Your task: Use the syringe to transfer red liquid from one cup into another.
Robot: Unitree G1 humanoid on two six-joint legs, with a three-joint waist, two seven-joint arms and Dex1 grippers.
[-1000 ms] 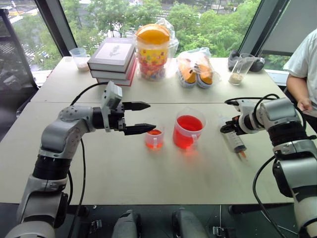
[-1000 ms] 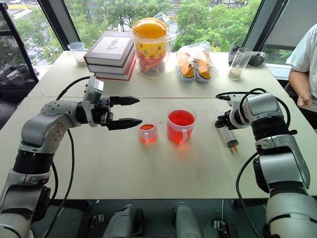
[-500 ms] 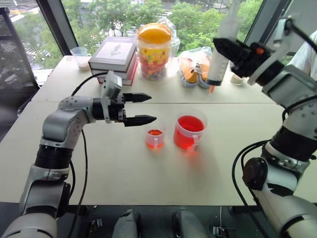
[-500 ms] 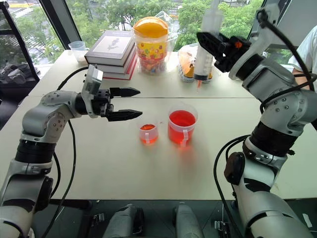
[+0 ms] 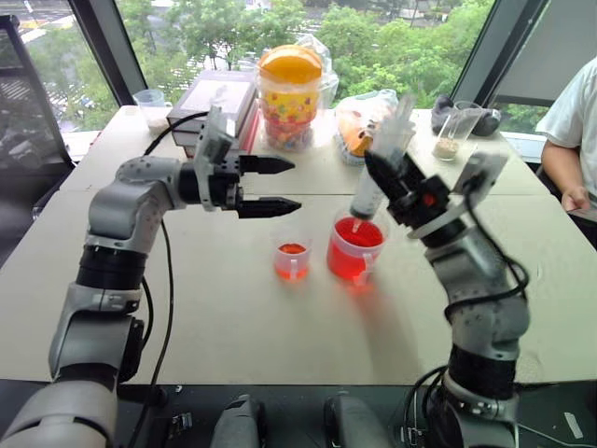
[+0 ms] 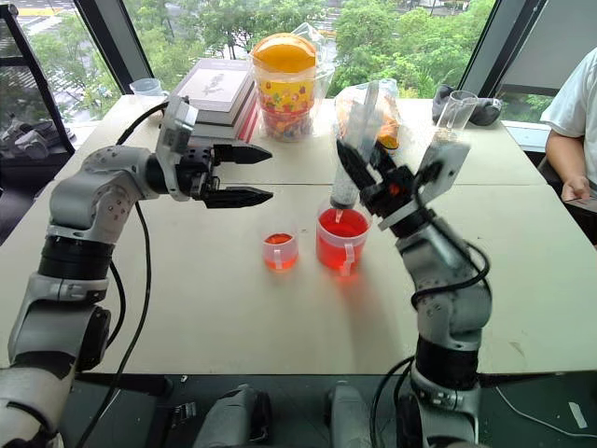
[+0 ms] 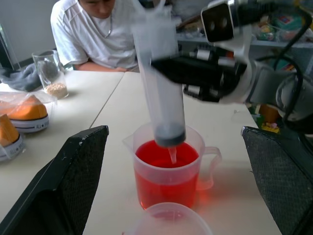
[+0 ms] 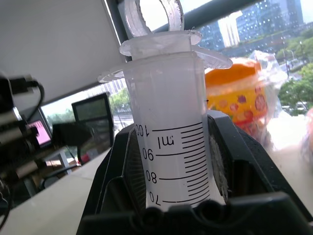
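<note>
Handled cup (image 5: 355, 250): more than half full of red liquid (image 5: 357, 233)
Small cup (image 5: 291, 259): little red liquid, just left of it
Syringe (image 5: 378, 168): tilted, tip over handled cup
Right gripper (image 6: 368, 182): jaws clamped on syringe barrel
Left gripper (image 5: 280, 186): level, jaws apart, above small cup
Table (image 5: 233, 317): beige, by window

1. On the syringe (image 8: 171, 142) barrel we read a printed scale, inverted in the right wrist view: "ml" with "100" beside it, then "90", "80" and "70", with fine tick lines between.
2. The top book (image 5: 216, 93) of the stack bears a cover mark that we cannot read.
3. The candy jar (image 5: 287, 98) print shows no legible words.
</note>
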